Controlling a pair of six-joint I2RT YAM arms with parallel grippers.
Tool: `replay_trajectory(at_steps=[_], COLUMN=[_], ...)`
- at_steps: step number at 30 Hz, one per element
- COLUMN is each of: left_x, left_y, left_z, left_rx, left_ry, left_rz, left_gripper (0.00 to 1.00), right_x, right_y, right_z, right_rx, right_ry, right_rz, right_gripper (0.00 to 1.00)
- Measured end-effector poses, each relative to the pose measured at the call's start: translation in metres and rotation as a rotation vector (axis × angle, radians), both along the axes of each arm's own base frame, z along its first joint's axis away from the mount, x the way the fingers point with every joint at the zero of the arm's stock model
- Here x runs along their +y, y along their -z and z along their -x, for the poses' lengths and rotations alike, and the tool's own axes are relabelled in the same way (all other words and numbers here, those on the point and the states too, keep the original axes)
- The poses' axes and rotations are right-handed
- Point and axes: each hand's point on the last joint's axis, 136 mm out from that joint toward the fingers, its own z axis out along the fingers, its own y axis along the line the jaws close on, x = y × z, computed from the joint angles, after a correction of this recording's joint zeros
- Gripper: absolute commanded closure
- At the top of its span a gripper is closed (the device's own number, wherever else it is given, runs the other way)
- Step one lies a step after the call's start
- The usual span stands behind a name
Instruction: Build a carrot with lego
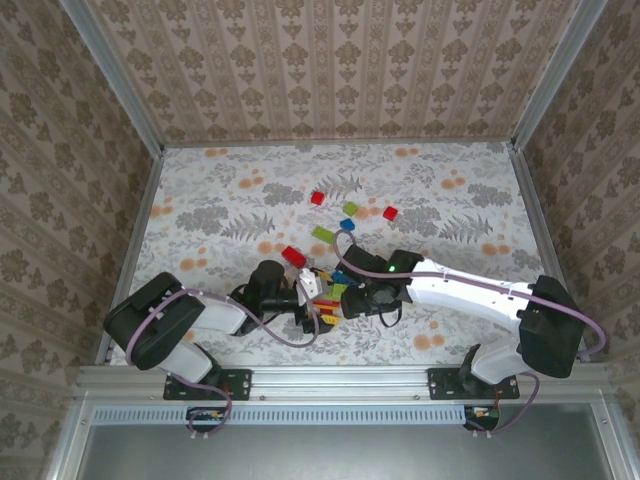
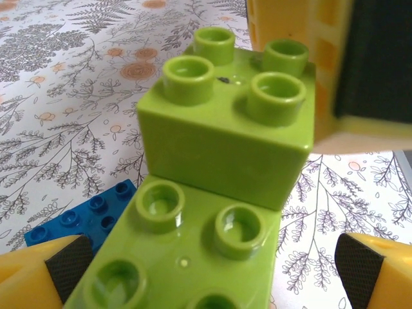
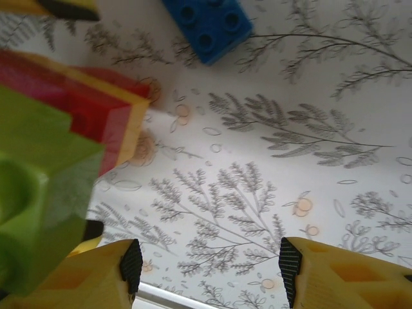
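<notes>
Two lime-green bricks (image 2: 225, 148), one stepped on the other, sit mid-frame in the left wrist view between the pads of the left gripper (image 2: 212, 264). Its jaws are spread wide and the right-hand pad is well clear of the plastic. A blue brick (image 2: 84, 219) lies at lower left. The right gripper (image 3: 209, 264) is spread too, with bare cloth between its pads. The green stack sits at the left edge of its view, outside the jaws, beside a red piece (image 3: 96, 109) edged in yellow. This lego looks light, rigid and glossy, so it will probably slip if pinched by a corner. Opposite flat walls below the studs seem the best hold. Other pieces, such as a red brick (image 1: 317, 198), lie loose on the table (image 1: 220, 210), upper middle in the top view, not in any box.
</notes>
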Motion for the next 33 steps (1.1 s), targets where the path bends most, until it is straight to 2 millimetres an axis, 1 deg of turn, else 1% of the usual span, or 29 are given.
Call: replay_trajectory(at_steps=[8,19,23,25,30,33], left_x=[0.003,0.003,0.004,0.005,0.012,0.013], left_y=[0.0,-0.002,-0.001,-0.001,-0.004,-0.005], left_z=[0.005,0.01,0.004,-0.003,-0.02,-0.024], left_rx=[0.006,0.012,0.001,-0.008,-0.03,-0.032], left_ry=[0.013,0.039,0.008,-0.023,-0.103,-0.121], left_rz=[0.017,0.032,0.023,0.018,0.029,0.033], left_gripper=[0.0,0.01,0.01,0.01,0.0,0.0], right_x=[-0.014,-0.013,-0.012,-0.012,-0.017,-0.02], right_y=[-0.002,-0.002,-0.004,-0.005,-0.006,-0.007], right_z=[-0.011,-0.028,-0.031,-0.032,-0.036,-0.038], right_rx=[-0.021,-0.034,-0.041,-0.043,-0.047,-0.053], right_ry=[0.047,0.079,0.08,0.082,0.094,0.099], right_rz=[0.047,0.066,0.065,0.065,0.076,0.083], right_gripper=[0.39,0.4,0.4,0.4,0.41,0.41])
